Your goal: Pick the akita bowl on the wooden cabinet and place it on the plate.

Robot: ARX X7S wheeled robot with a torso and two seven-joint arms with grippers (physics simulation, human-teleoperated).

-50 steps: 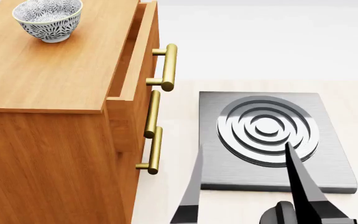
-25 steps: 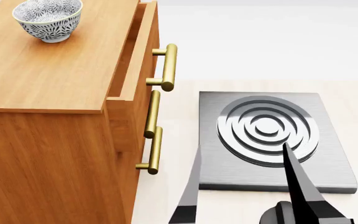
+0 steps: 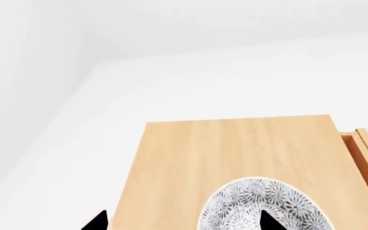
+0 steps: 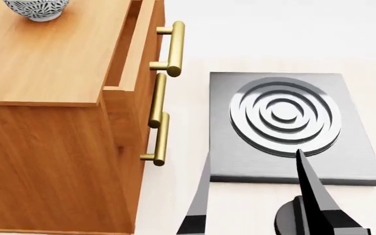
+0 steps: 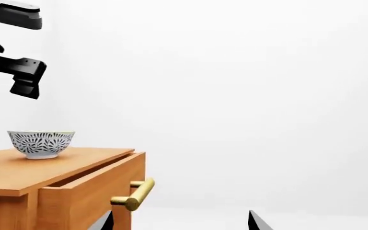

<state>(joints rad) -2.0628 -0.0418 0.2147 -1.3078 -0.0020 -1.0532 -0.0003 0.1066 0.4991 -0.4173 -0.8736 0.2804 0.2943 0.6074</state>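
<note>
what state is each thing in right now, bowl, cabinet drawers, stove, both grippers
akita bowl: upright on the wooden cabinet, not held
top drawer: pulled partly open
lower drawers: shut
stove: bare, nothing on its burner
left gripper: above the bowl, apart from it, open
right gripper: open, empty, high up in front of the stove

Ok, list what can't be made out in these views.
- Plate: in no view, so its place is unknown.
- Bowl: the head view's top edge cuts off its upper part. The left wrist view's edge cuts off its near half, and one of the left fingers covers a bit more.
- Top drawer: slightly open, its inside hidden by its own front in the head and right wrist views.
</note>
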